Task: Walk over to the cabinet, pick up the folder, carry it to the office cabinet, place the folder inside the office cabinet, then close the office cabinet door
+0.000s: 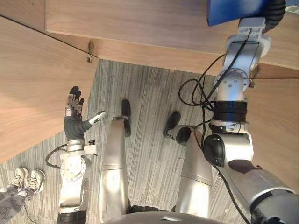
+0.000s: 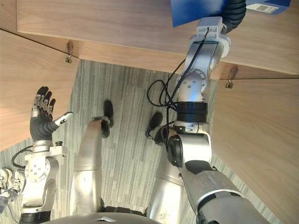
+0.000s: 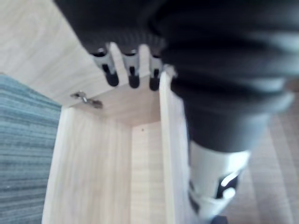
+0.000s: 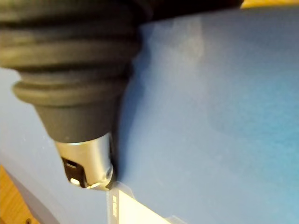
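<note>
The blue folder (image 1: pixel 233 11) sits at the upper right, over the wooden office cabinet (image 1: pixel 140 23), with a white label (image 2: pixel 266 5) at one corner. My right arm reaches up to it, and the right hand's dark ribbed cover (image 1: pixel 275 11) meets the folder's edge. Up close, the right hand's thumb (image 4: pixel 88 163) presses flat on the folder's blue face (image 4: pixel 210 93). My left hand (image 1: pixel 74 116) is raised at the left, open with straight fingers, beside the cabinet's open left door (image 1: pixel 32 84) and holding nothing. The left wrist view looks past its fingers (image 3: pixel 131 74) into a bare wooden compartment (image 3: pixel 117 163).
The cabinet's right door (image 1: pixel 275 121) stands open at the right, with hinges (image 1: pixel 89 51) at both corners. Grey striped carpet (image 1: pixel 145 93) lies between the doors. A person's shoes (image 1: pixel 28 179) stand at the lower left.
</note>
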